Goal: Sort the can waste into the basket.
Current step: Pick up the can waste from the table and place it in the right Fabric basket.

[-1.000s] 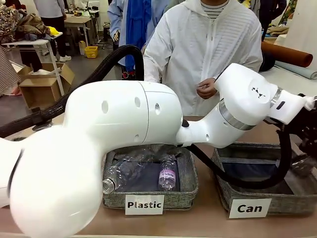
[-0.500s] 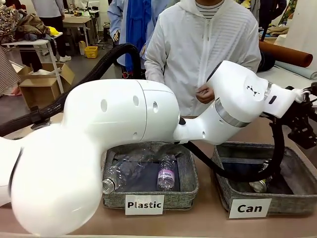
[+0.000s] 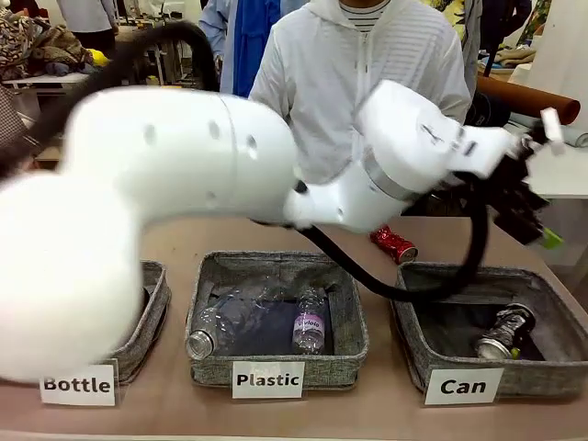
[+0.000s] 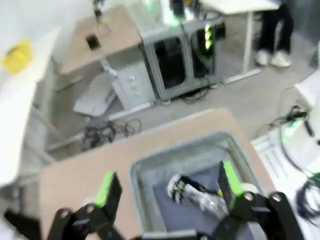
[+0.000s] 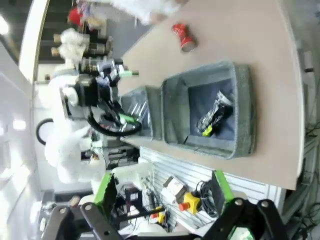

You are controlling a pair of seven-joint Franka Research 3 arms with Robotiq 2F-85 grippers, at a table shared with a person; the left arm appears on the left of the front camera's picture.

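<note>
Black can (image 3: 503, 333) lies on the floor of the Can basket (image 3: 551, 375), toward 4 o'clock of its centre. Red can (image 3: 393, 244) sits on the table (image 3: 367, 409) outside the basket, at about 10 o'clock of it. Left pincer (image 4: 166, 182) is apart and empty, probably over the basket's 1 o'clock corner (motion blur). Right pincer (image 5: 162, 189) is apart and empty too, high over the table.

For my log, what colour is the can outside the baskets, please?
The can is shiny red; front view shows it best.
</note>
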